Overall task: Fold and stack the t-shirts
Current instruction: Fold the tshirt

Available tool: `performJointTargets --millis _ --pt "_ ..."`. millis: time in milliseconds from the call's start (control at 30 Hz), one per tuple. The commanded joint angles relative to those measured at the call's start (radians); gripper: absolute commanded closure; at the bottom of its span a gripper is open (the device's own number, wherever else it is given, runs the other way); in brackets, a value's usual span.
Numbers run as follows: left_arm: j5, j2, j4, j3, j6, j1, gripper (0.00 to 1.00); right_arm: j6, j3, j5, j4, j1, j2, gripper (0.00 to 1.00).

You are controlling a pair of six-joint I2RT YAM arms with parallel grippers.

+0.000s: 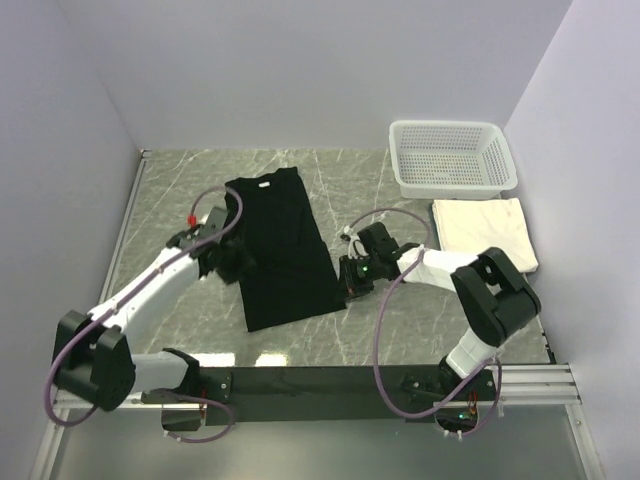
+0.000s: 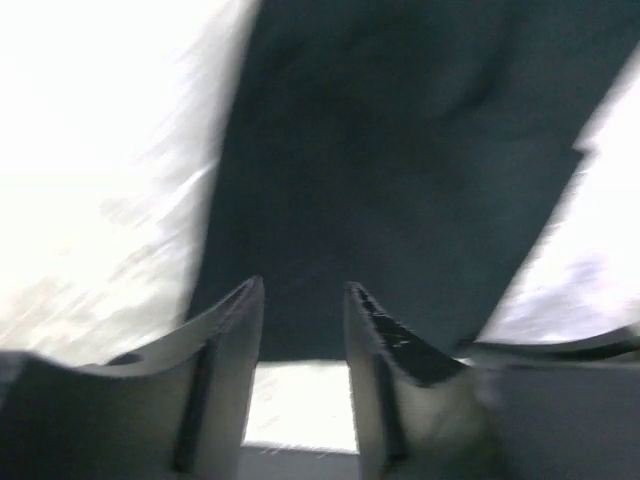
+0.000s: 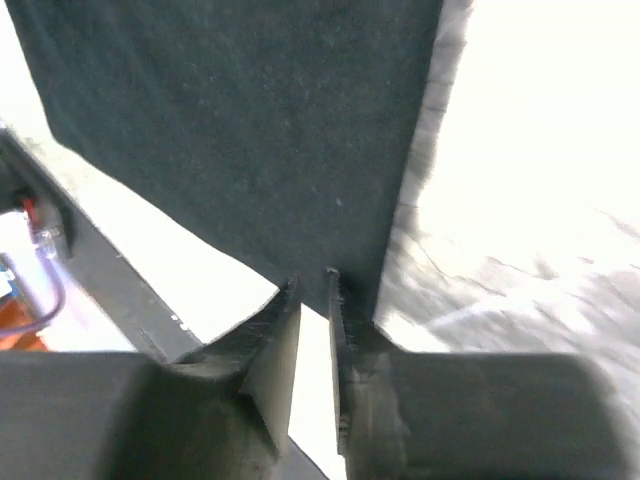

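While the black tee [image 1: 280, 250] lies on the tabletop [image 1: 370, 185] as a strip running far to near, the left gripper [image 1: 234, 262], half open and empty, flanks its left edge and the right gripper [image 1: 347, 284], barely parted and seemingly empty, its near-right corner.

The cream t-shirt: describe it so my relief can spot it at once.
Find the white mesh basket at the far right corner of the table. On its near side lies the cream t-shirt, folded into a flat rectangle. Unlike it, the black t-shirt is a long strip mid-table.
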Motion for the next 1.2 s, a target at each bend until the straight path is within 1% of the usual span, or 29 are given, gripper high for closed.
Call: performJointTargets --millis 0,33,67,100,133,167,200,233,267,300,400,467,600,633,800,1000,1167 --pt "-0.042 0.099 0.121 0.153 0.065 0.004 0.53 -0.033 0.059 0.126 -0.072 0.000 -0.090 0.73" --pt "-0.038 0.133 0.136 0.185 0.075 0.004 0.52 -0.031 0.062 0.132 -0.088 0.000 -0.117 0.68" --pt "-0.031 0.209 0.147 0.221 0.084 0.004 0.52 -0.031 0.067 0.144 -0.095 -0.002 -0.128 0.61" --pt "-0.034 0.249 0.156 0.292 0.113 0.004 0.51 -0.031 0.073 0.164 -0.104 -0.002 -0.139 0.59" --pt "-0.044 0.289 0.167 0.331 0.127 0.004 0.51 -0.028 0.071 0.172 -0.118 0.000 -0.161 0.56" --pt "-0.048 0.371 0.166 0.370 0.138 0.004 0.51 -0.026 0.073 0.184 -0.123 -0.002 -0.174 0.53" --pt "-0.063 0.412 0.164 0.453 0.168 0.004 0.52 -0.025 0.068 0.193 -0.128 -0.002 -0.183 0.52" --pt "-0.073 0.452 0.154 0.498 0.185 0.004 0.54 -0.026 0.065 0.193 -0.137 -0.002 -0.204 0.51" --pt "-0.068 0.526 0.149 0.541 0.202 0.004 0.56 -0.026 0.064 0.195 -0.143 -0.003 -0.214 0.50" --pt "-0.065 0.561 0.141 0.618 0.226 0.004 0.58 -0.028 0.061 0.198 -0.149 -0.002 -0.221 0.50" --pt "-0.073 0.662 0.129 0.718 0.242 0.004 0.61 -0.019 0.039 0.208 -0.160 -0.003 -0.263 0.50" --pt "-0.091 0.723 0.124 0.749 0.256 0.002 0.61 -0.007 0.030 0.230 -0.166 -0.002 -0.295 0.49" --pt "-0.079 0.815 0.118 0.812 0.285 0.001 0.61 0.020 0.016 0.262 -0.178 -0.002 -0.327 0.46" --pt "-0.071 0.832 0.121 0.818 0.289 -0.001 0.61 0.026 0.016 0.264 -0.178 -0.002 -0.329 0.45" --pt "-0.050 0.918 0.141 0.839 0.302 -0.013 0.61 0.041 0.009 0.271 -0.177 -0.002 -0.341 0.44" --pt "-0.007 0.986 0.150 0.870 0.271 -0.035 0.70 0.035 0.019 0.291 -0.194 -0.003 -0.341 0.44" --pt "0.050 0.998 0.202 0.850 0.225 -0.070 0.73 0.038 0.015 0.293 -0.189 -0.002 -0.341 0.44"
